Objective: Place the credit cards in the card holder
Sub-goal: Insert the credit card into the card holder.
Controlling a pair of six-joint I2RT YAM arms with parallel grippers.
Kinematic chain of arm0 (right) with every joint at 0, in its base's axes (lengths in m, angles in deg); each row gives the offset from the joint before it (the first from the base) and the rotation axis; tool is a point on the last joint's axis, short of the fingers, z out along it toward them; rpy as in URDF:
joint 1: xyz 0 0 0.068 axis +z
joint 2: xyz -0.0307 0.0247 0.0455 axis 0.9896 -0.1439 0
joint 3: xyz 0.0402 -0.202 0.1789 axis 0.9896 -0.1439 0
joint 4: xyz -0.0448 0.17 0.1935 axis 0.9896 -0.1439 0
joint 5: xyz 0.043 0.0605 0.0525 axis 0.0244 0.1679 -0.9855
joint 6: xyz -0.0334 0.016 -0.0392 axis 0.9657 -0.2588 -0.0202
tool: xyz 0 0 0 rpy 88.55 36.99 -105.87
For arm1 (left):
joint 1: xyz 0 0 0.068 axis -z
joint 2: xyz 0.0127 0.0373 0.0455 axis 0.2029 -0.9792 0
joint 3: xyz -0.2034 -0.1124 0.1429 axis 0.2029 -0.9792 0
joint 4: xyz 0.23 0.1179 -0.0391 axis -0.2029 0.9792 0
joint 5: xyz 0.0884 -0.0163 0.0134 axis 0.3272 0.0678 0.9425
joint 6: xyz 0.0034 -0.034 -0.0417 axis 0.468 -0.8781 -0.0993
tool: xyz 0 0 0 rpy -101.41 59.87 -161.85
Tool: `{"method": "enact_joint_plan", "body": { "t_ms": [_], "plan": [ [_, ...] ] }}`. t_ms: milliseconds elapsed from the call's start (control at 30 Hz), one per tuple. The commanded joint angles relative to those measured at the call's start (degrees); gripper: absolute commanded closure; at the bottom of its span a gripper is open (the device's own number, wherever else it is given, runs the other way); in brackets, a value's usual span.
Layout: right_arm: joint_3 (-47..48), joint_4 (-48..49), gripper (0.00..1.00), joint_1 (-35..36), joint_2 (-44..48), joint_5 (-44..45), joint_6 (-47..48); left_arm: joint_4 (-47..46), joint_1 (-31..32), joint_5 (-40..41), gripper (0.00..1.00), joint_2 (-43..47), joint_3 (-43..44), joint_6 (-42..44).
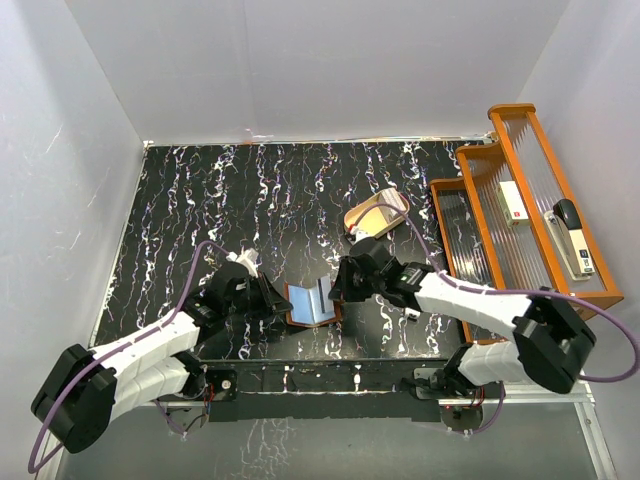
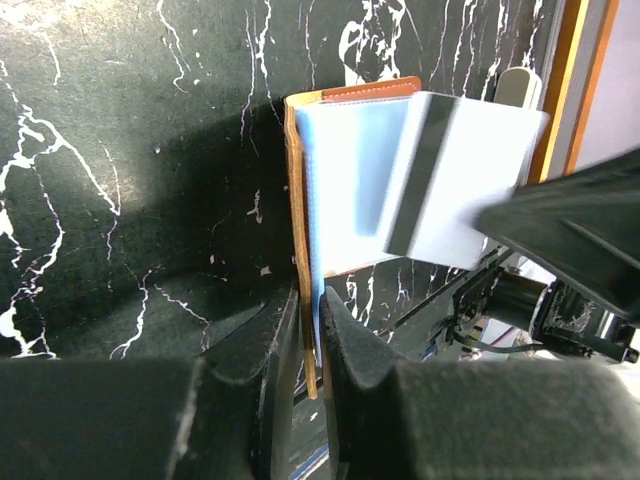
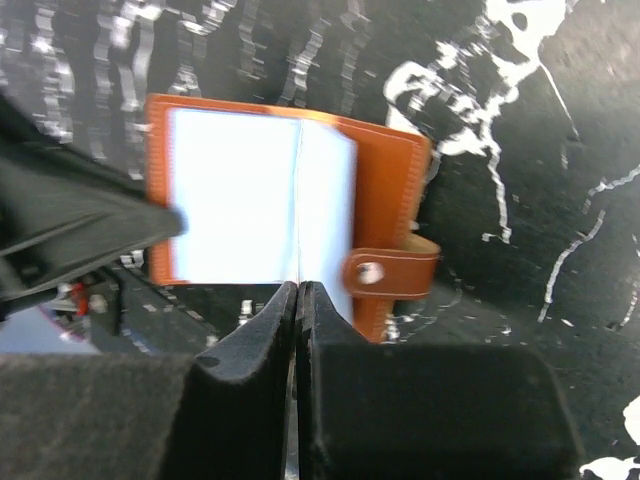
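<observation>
- Progress: mid-insert, I'd say. One card (image 2: pixel 468 190) is at the open wallet (image 3: pixel 388 185) but not seated; most of it shows outside the pockets.
- Done so far, judging by the layout: wallet opened and held, card picked up and brought over the lining.
- Left to do: slide this card into a pocket, let go, then any other cards. Can't pick out other cards w/ certainty in these views.
- Left gripper (image 2: pixel 308 312): pressed together on the wallet's brown cover edge, keeping it open, near front-centre of the desk (image 1: pixel 180 200).
- Right gripper (image 3: pixel 299 296): pinching the card by one edge. In its wrist view the card is edge-on, a thin line running across the wallet's inside.
- Card: thin, stiff, flat rectangle, pale face w/ a dark stripe along it, prob. smooth plastic. Blurred in the left wrist view.
- Wallet: orange-brown leather look, stitched border, pale blue lining, small strap (image 3: pixel 392 272) w/ a metal snap. Pocket openings too washed out to make out.
- Desk top: black w/ white marble-like veins, flat, matte-ish.
- Also there: tan oval tray (image 1: pixel 352 222) behind the wallet, and an orange-framed stepped rack (image 1: pixel 520 110) at right; neither is touched.
</observation>
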Motion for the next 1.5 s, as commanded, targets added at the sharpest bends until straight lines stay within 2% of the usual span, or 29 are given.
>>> {"method": "enact_joint_plan", "body": {
  "t_ms": [0,100,333,433,500,567,733,933,1133,1467],
  "plan": [
    [-3.16,5.85,1.0,0.2,-3.87,2.21,-0.49,3.69,0.25,0.96,0.86,0.64,0.78,3.47],
    [-5.6,8.11,1.0,0.2,-4.01,1.59,-1.07,5.92,0.26,2.94,0.88,0.77,0.2,4.78],
    [-6.62,8.73,1.0,0.19,-5.47,2.17,0.12,5.1,0.25,4.56,1.0,1.4,-2.56,3.5],
    [-7.51,10.05,1.0,0.19,-5.41,1.73,0.68,6.28,0.25,5.31,0.98,1.12,-2.31,3.84],
    [-7.61,10.32,1.0,0.12,-5.61,2.74,1.14,7.21,0.25,6.03,0.87,0.85,-1.95,4.01],
    [-6.69,9.01,1.0,0.08,-6.05,3.55,1.63,6.85,0.25,6.23,0.82,0.65,-2.0,3.9],
    [-7.01,8.23,1.0,-0.05,-6.22,4.68,1.8,6.11,0.25,5.45,1.0,-0.49,-1.61,4.18],
    [-7.85,8.83,1.0,-0.15,-4.3,3.2,2.16,6.68,0.25,5.49,1.0,-1.86,-1.35,4.92],
    [-5.45,12.79,1.0,-0.15,-1.49,-3.96,-1.92,7.02,0.25,3.91,1.0,-4.68,0.07,7.04],
    [-5.82,18.29,1.0,-0.15,-6.49,-8.61,-3.81,6.04,0.25,2.5,1.0,-4.98,0.07,7.39]
  ]
}}
